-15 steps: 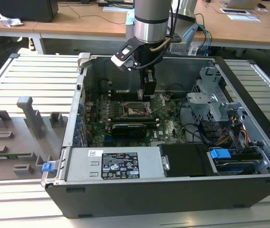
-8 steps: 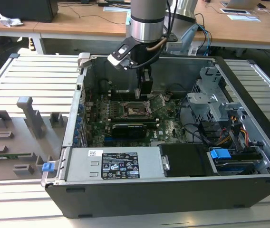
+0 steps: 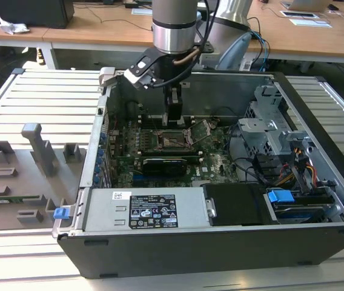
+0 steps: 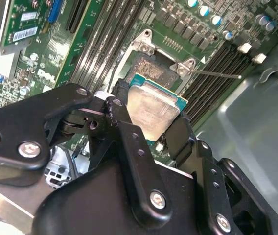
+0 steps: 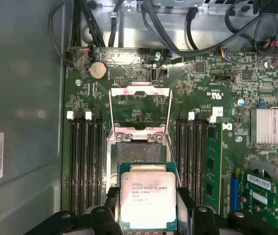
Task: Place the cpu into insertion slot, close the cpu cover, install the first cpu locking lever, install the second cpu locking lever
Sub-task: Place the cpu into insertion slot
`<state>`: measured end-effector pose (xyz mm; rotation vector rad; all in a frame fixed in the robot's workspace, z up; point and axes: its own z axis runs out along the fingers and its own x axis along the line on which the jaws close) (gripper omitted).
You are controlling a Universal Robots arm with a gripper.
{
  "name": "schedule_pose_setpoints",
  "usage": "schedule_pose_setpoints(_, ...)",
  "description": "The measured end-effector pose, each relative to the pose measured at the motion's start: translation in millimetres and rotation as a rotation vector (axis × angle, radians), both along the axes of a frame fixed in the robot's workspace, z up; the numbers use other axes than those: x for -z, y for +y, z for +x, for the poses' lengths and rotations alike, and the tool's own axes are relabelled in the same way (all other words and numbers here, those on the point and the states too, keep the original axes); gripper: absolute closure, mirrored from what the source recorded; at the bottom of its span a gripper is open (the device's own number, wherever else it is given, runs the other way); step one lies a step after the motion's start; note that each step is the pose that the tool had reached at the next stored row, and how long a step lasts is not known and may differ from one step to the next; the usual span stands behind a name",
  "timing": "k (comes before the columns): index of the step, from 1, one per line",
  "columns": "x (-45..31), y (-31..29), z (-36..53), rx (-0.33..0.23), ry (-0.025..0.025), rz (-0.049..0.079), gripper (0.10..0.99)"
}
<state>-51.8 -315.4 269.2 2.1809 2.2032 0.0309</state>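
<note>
Case: open desktop PC case lying on its side on a slatted table, motherboard facing up.
Around the socket: memory slots flank it on both sides, w/ white clips at their ends. A coin cell and a bundle of cables sit past the cover's far end.
Other hardware: black graphics card just nearer the exterior cam than the socket. PSU runs along the near wall. Grey drive cage is at the exterior view's right.
Outside the case: grey fixture tray at the exterior view's left, close beside it.
Cpu cover: swung up and open (tilted back, away from the socket), so the way down is clear.
Lever: one thin wire locking lever is unlatched, sticking out beside the socket.
Insertion slot: dark pin field bare and partly exposed beyond the chip.
Cpu: held flat, metal top up, over the slot's edge. Not seated; can't tell if it touches the rim.
Arm: comes straight down into the case, wrist above the socket.
Gripper: points down at the board, black fingers clamped on two opposite edges of the cpu.
</note>
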Motion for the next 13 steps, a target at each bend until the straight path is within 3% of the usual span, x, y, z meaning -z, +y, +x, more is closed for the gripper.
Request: schedule_pose_setpoints(13, 12.4, 2.1, -0.3, 0.0, 0.0, 0.0, 0.541)
